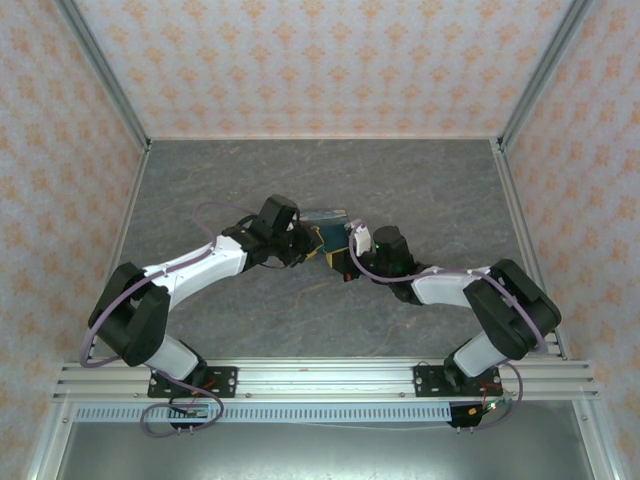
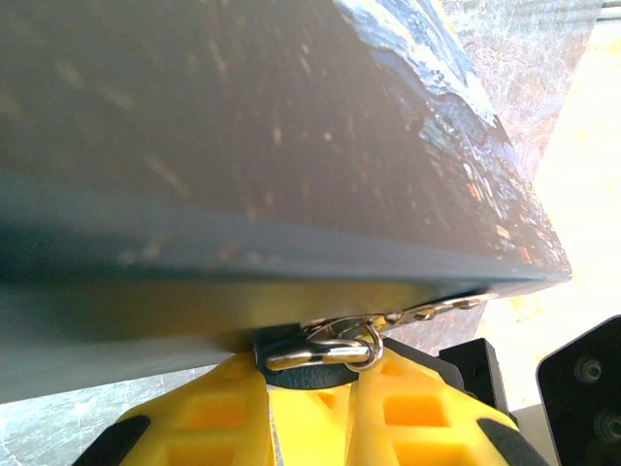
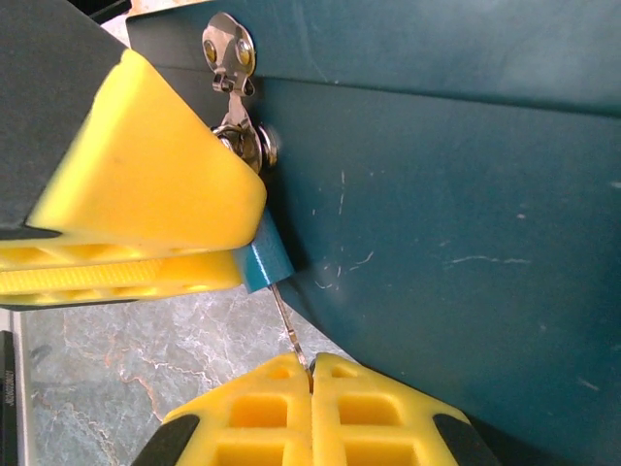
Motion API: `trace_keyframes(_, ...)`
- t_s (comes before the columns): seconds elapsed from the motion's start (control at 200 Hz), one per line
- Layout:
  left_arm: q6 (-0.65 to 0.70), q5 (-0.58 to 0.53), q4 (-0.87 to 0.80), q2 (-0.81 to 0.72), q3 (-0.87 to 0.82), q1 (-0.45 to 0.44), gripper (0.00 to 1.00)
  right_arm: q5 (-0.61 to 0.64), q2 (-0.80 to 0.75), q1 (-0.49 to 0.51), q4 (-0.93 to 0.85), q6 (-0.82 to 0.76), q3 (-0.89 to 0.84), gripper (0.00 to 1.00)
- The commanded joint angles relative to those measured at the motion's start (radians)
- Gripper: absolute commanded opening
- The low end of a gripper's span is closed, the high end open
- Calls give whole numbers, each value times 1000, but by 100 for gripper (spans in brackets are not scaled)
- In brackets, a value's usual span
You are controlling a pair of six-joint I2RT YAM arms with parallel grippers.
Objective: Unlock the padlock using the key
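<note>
While the left gripper (image 2: 312,377) clamps the teal padlock (image 3: 264,262) at the box's (image 3: 437,194) near side, the right gripper (image 3: 310,374) pinches the key (image 3: 287,325). The key's shaft touches the padlock's lower end.

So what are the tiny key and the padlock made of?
The key looks like thin bare metal: pale and silvery. The padlock has a matte teal body, maybe painted metal or plastic, hard to tell. Its shackle gleams like polished steel.
</note>
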Motion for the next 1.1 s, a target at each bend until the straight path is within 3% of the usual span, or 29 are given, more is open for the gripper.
trace_keyframes(0.0,36,118,-32,-6,26,-22,18,4,3,-16,108,4,31,0)
trace_keyframes(0.621,77,95,-27,40,12,-22,18,-36,16,-26,88,16,46,0)
trace_keyframes(1.096,-8,138,75,53,-30,-22,18,-45,75,-17,136,27,38,0)
